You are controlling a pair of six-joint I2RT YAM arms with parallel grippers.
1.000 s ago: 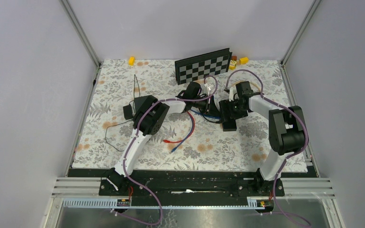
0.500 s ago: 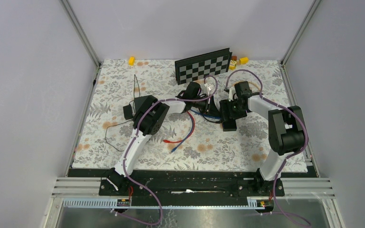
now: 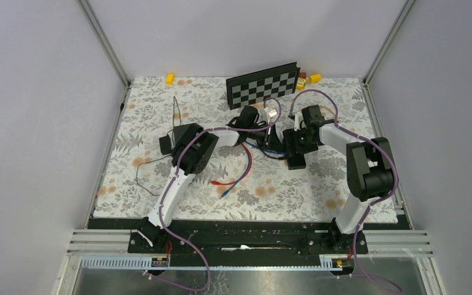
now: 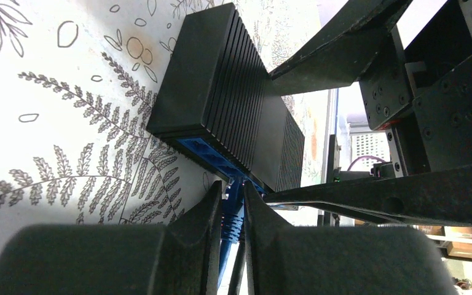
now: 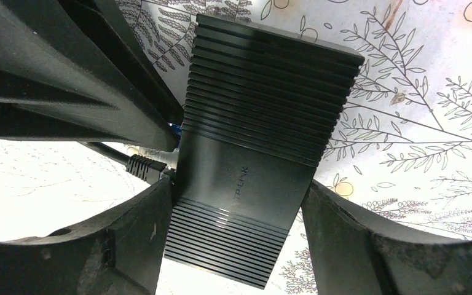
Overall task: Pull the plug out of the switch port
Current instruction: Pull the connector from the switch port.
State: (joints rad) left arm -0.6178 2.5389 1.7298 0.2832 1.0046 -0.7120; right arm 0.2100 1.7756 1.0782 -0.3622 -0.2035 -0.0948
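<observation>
The black ribbed switch [image 5: 246, 153] lies on the flowered mat; it also shows in the top view [image 3: 295, 157] and the left wrist view [image 4: 221, 92]. A blue plug [image 4: 233, 212] sits in a port on its blue front face. My left gripper [image 4: 232, 187] is shut on this plug, one finger on each side, right at the port. My right gripper [image 5: 238, 184] straddles the switch body, and both fingers [image 5: 129, 246] press its long sides. In the top view the left gripper [image 3: 270, 130] and the right gripper [image 3: 296, 140] meet at the switch.
A black plug [image 5: 146, 166] with a black cable sits in a neighbouring port. Red and blue cables [image 3: 236, 172] trail toward the near side. A chessboard [image 3: 262, 84] leans at the back with yellow blocks [image 3: 170, 78] nearby. A small black box [image 3: 166, 144] lies to the left.
The right wrist and the switch have shifted slightly left and away. The left gripper stays shut at the port, hardly moved.
</observation>
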